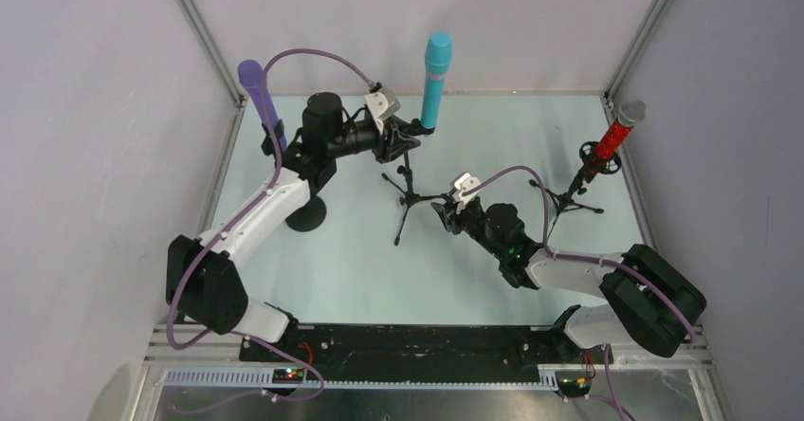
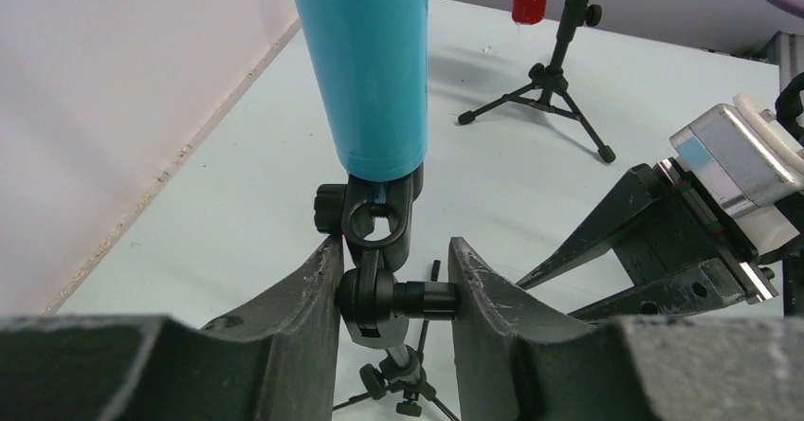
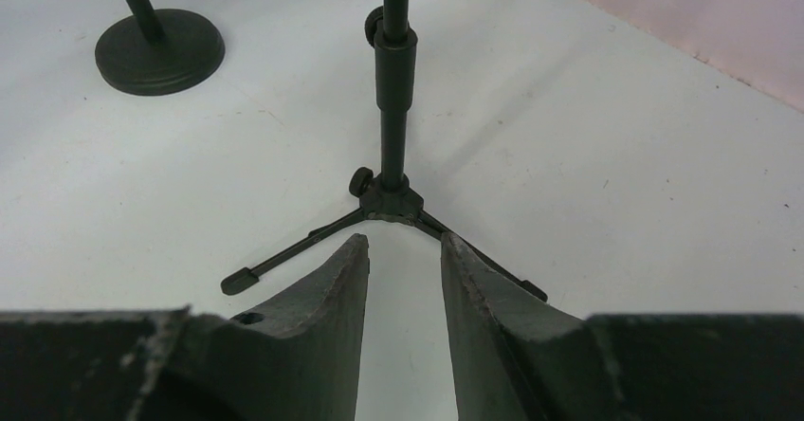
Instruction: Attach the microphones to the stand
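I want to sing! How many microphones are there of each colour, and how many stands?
Purple microphone: 1
Teal microphone: 1
Red glittery microphone: 1
Tripod stands: 2
Round-base stand: 1
Total: 3 microphones, 3 stands, 6 things

Teal-blue microphone [image 1: 436, 80], purple microphone [image 1: 259, 94], glittery red microphone [image 1: 616, 135] with silver head; black stands [image 1: 409, 193]; pale mint tabletop [image 1: 360, 260].

Teal microphone [image 2: 365, 70] head cut off above in left wrist view; purple microphone [image 1: 260, 97] clip perhaps hidden.

White arm links [image 1: 268, 205], black joints, purple cables [image 1: 313, 57]; dark grey end effector fingers [image 3: 327, 298].
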